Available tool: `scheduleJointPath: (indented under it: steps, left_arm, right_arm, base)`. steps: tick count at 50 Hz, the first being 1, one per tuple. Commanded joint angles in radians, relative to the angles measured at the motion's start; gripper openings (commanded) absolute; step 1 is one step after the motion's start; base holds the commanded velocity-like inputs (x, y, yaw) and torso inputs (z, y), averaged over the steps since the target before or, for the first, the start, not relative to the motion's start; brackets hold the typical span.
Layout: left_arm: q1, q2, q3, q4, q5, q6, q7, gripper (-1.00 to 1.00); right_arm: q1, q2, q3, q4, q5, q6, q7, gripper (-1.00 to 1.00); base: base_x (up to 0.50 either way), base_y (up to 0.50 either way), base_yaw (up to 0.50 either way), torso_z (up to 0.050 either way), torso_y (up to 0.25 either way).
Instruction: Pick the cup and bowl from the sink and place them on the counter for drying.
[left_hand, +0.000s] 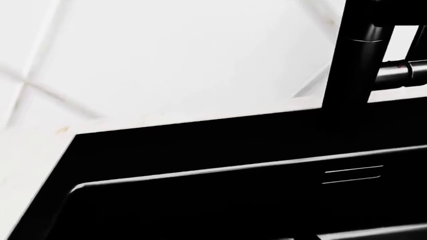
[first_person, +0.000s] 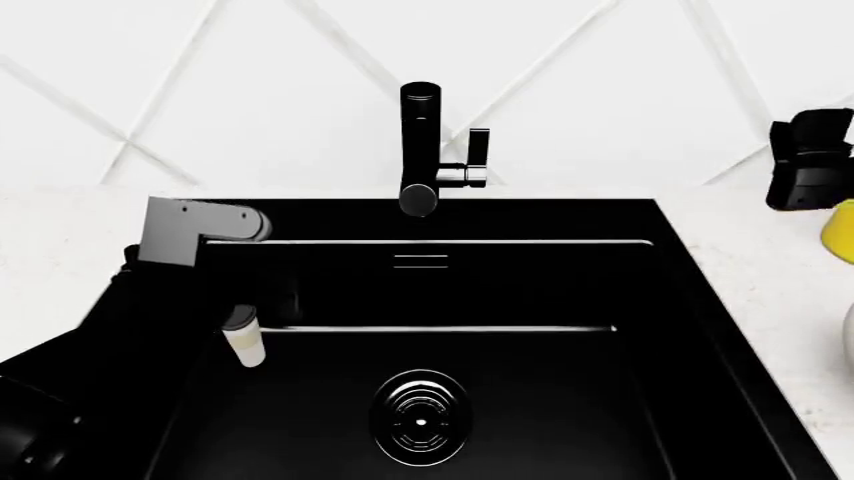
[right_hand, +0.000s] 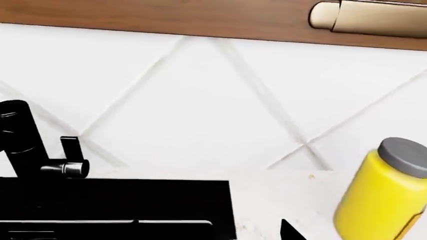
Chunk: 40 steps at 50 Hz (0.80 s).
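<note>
Black fills most of my head view: the sink (first_person: 534, 400) is a dark rectangular basin with a round ridged drain (first_person: 420, 420) in its floor and a tall black faucet (first_person: 424, 150) standing on its far rim, side lever pointing right. My left arm reaches down into the basin's left side, and the cup (first_person: 244, 338), small, cream-white, dark at the rim, sits upright at the end of it, just off the basin's left wall. My left gripper (first_person: 254, 315) is lost against the dark basin, so I cannot tell whether it is holding the cup or merely beside it; my left wrist camera shows only the sink's rim (left_hand: 200, 135), the faucet's base (left_hand: 360, 65) and the white tiled wall. My right gripper (first_person: 807, 165) hangs above the white speckled desk (first_person: 767, 270) to the right of the sink, close to a yellow bottle (right_hand: 383, 195) with a grey cap; whether it stands apart or closed I cannot tell. The bowl's white edge appears on the counter at the right edge of my head view.
</note>
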Motion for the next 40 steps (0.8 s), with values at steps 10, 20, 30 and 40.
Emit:
scheduleJointPath:
  steps: [10,20,30,40]
  left_arm:
    - [0.096,0.076,0.009,0.014,0.069,0.090,-0.109,1.00]
    - [0.107,0.117,0.050,-0.112,0.133,0.193,-0.112,1.00]
    - [0.081,0.113,0.085,-0.259,0.192,0.278,-0.087,1.00]
    - [0.047,0.118,0.084,-0.392,0.221,0.357,-0.063,1.00]
  right_arm:
    - [0.030,-0.150,-0.091,-0.050,-0.041,-0.024,-0.035,1.00]
    - [0.017,-0.183,-0.105,-0.062,-0.033,-0.045,-0.044,1.00]
    - [-0.016,-0.196,-0.107,-0.071,-0.050,-0.069,-0.059,1.00]
    - [-0.037,-0.202,-0.109,-0.078,-0.066,-0.086,-0.076,1.00]
  base:
    - [0.00,0.00,0.00,0.000,0.000]
    - [0.00,0.00,0.00,0.000,0.000]
    - [0.00,0.00,0.00,0.000,0.000]
    - [0.00,0.00,0.00,0.000,0.000]
